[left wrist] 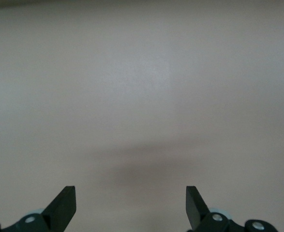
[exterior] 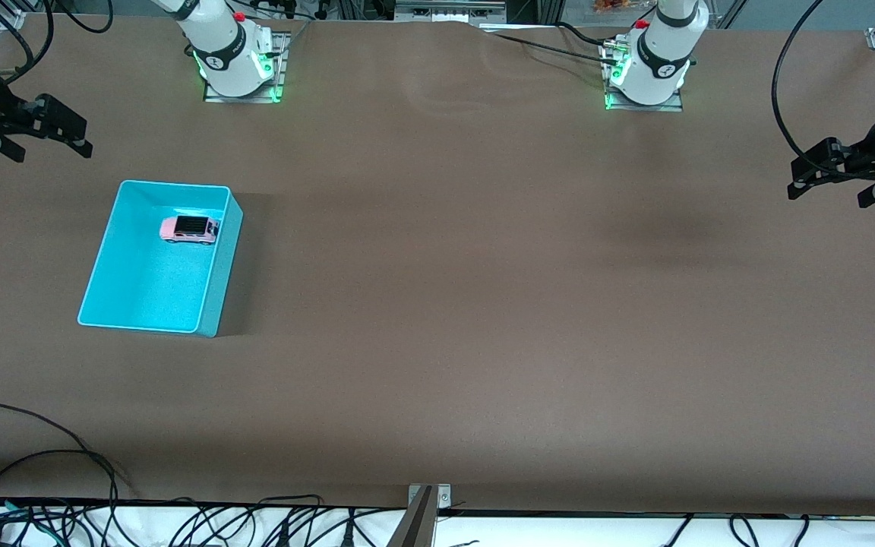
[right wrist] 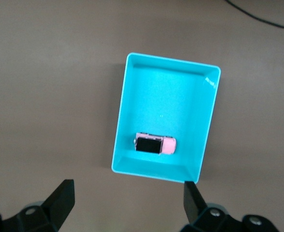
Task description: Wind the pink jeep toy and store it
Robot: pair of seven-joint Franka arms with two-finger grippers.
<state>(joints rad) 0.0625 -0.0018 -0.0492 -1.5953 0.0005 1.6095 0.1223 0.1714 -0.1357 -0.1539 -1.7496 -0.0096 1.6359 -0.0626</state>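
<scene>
Jeep in the bin, both arms pulled back and empty.

The pink jeep toy [exterior: 190, 229] sits upright on its wheels inside the cyan bin [exterior: 150, 328], on the bin floor at the end nearer the robot bases, close to the wall on that end. The bin stands on the brown table [exterior: 483, 304] toward the right arm's end. The right gripper [exterior: 46, 137] hangs in the air over bare table at that end, beside the bin, fingers spread wide, holding nothing; its wrist camera looks down on the bin and the jeep [right wrist: 155, 144] between the fingertips [right wrist: 64, 195]. The left gripper [exterior: 813, 173] waits over bare table at the left arm's end, well apart from the bin, fingers [left wrist: 64, 203] also spread wide, nothing in them.
</scene>
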